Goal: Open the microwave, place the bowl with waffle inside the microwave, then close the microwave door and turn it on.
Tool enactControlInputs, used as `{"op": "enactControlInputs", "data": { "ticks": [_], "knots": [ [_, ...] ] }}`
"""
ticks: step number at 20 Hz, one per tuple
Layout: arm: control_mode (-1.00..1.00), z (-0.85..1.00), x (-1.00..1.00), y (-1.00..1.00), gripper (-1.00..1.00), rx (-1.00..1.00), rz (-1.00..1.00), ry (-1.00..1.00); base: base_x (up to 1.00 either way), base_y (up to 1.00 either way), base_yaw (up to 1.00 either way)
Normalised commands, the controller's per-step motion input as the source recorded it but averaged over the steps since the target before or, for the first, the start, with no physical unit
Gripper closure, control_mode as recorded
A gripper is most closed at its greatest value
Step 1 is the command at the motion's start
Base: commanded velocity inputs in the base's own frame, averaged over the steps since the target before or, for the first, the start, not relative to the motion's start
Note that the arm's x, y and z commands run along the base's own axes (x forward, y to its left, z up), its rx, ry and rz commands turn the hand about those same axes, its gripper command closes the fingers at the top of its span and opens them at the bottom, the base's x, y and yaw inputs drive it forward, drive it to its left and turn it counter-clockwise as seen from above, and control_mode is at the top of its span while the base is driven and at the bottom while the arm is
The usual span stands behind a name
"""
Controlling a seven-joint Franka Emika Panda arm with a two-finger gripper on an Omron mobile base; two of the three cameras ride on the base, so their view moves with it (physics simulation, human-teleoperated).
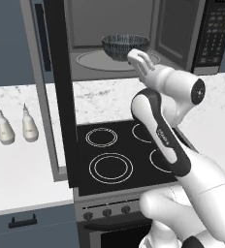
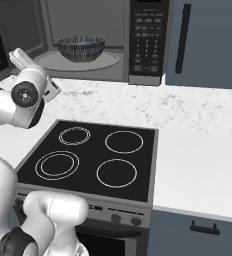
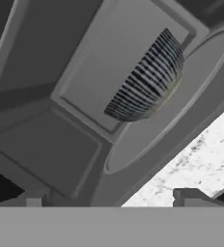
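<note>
Left base view has the microwave [image 1: 134, 34] standing open, its long axis running side to side above the marble counter [image 1: 104, 99], mouth facing me. Its microwave door [image 1: 61, 92] is swung out toward my left and stands edge-on, a tall dark slab reaching forward over the stovetop [image 1: 124, 155]. The bowl [image 1: 125, 46] sits upright on the glass turntable [image 1: 92, 60], rim up, near the middle of the cavity with open room on both sides and above it. I cannot see the waffle inside from any angle; the rim hides it.

My gripper [image 3: 109, 200] is just outside the cavity mouth, pointing in at the bowl and well apart from it. In the hand view the scene is rolled, the bowl [image 3: 147, 79] appearing on its side. My fingertips [image 3: 191, 197] stand wide apart with nothing between them.

Two pale bottles [image 1: 16, 126] stand on the counter left of the door.
</note>
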Motion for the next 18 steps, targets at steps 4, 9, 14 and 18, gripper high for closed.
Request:
{"op": "enactControlInputs", "data": {
  "ticks": [4, 9, 14, 18],
  "knots": [
    [-1.0, -0.46, 0.15, 0.6, -1.0, -0.27, 0.0, -0.19, 0.0, 0.0, 0.0],
    [-1.0, -0.42, 0.31, 0.5, -1.0, -0.27, 0.0, -0.18, 0.0, 0.0, 0.0],
    [-1.0, -0.36, 0.23, 0.42, -1.0, -0.25, 0.0, -0.16, 0.0, 0.0, 0.0],
    [-1.0, -0.41, 0.05, 0.19, -1.0, -0.2, 0.0, -0.12, 0.0, 0.0, 0.0]
  ]
}}
